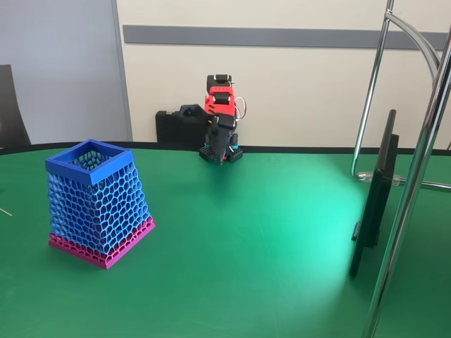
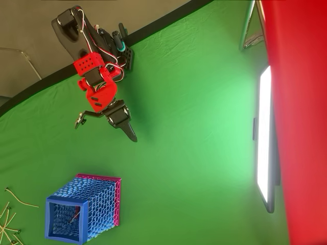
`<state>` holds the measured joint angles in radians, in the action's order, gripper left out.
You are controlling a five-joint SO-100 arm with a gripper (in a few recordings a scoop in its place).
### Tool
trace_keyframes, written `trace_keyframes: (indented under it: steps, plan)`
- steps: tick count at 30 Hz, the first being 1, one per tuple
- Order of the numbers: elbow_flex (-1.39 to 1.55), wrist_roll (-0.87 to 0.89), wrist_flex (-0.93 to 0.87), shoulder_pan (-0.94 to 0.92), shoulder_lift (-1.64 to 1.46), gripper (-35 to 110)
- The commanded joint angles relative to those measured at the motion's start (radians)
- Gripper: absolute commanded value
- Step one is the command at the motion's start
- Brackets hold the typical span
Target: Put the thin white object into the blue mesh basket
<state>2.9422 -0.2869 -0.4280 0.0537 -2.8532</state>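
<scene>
The blue mesh basket (image 1: 95,204) (image 2: 84,209) stands upright on the green cloth, with a dark blue rim and a magenta base band. In the wrist view a thin white object (image 2: 23,200) with a small hooked end lies on the cloth left of the basket, apart from it. A thin slanted stick (image 2: 74,217) shows inside the basket's opening. My red and black arm is folded at the table's back edge. Its gripper (image 1: 224,155) (image 2: 133,135) is shut with nothing in it, far from the basket and the sticks.
Several more pale sticks (image 2: 7,227) lie at the lower left edge of the wrist view. One sliver (image 1: 5,210) shows at the left edge of the fixed view. A dark screen (image 1: 377,197) and chrome stand poles (image 1: 416,176) occupy the right side.
</scene>
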Motion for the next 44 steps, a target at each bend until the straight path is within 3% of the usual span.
trace_keyframes:
  steps: [1,12,20,44]
  plan:
    - [0.014,0.031,-0.091,0.014,-0.092,0]
    - [0.078,0.221,-0.314,-0.003,-0.324,0]
    - [0.140,0.244,-0.417,-0.003,-0.460,0]
    - [0.141,0.239,-0.437,-0.002,-0.471,1]
